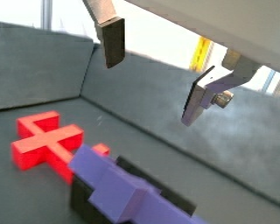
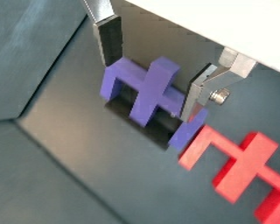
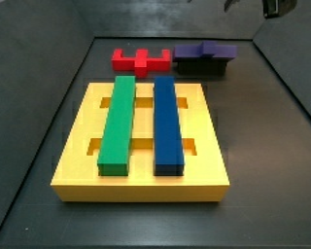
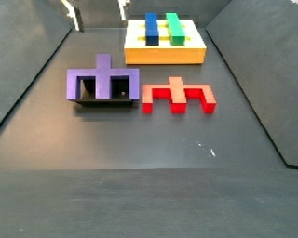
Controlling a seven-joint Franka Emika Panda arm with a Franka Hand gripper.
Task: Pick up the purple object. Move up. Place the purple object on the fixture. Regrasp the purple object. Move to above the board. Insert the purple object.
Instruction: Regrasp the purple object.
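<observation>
A red notched block (image 4: 178, 95) lies flat on the dark floor (image 4: 139, 167), alone.

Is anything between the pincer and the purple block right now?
Nothing visible. The open pincer hangs above the purple block, which rests on the fixture; the red block lies beside it, apart.

From my side views the claw (image 4: 97, 11) is cropped at the top edge. The purple object (image 4: 103, 85) hides most of the fixture (image 4: 104, 103).
</observation>
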